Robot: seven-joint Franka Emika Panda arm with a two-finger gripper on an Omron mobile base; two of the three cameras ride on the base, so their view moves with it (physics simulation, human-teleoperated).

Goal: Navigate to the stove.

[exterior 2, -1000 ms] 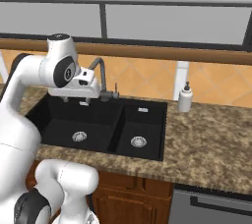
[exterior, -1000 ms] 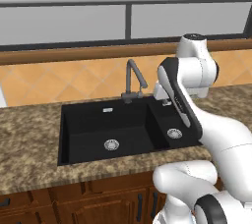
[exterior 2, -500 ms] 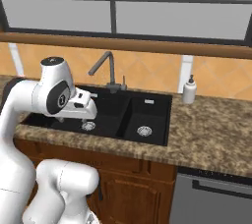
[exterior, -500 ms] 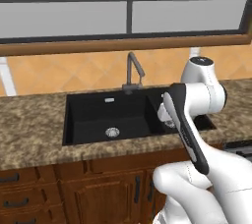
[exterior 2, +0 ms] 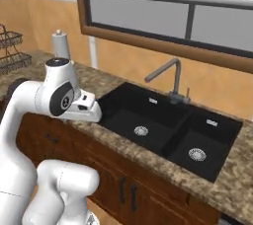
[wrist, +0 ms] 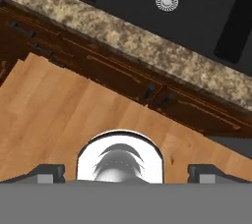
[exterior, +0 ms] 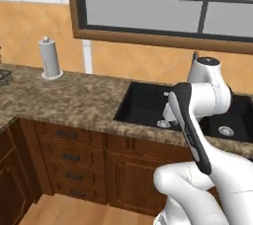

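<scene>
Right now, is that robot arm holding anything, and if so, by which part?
Nothing is held. In the hand view the tool is open, with only wooden floor and the robot's own base between its fingertips, beside the black sink.

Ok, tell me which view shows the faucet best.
The right base view: the faucet stands fully exposed behind the black sink, spout reaching left over the basin. In the left base view the arm covers nearly all of it. The hand view shows one basin, its drain and the counter edge.

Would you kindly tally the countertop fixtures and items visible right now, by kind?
Sink basins: 2
Drains: 2
Faucet: 1
Paper towel roll: 1
Wire rack: 1
Total: 7
</scene>
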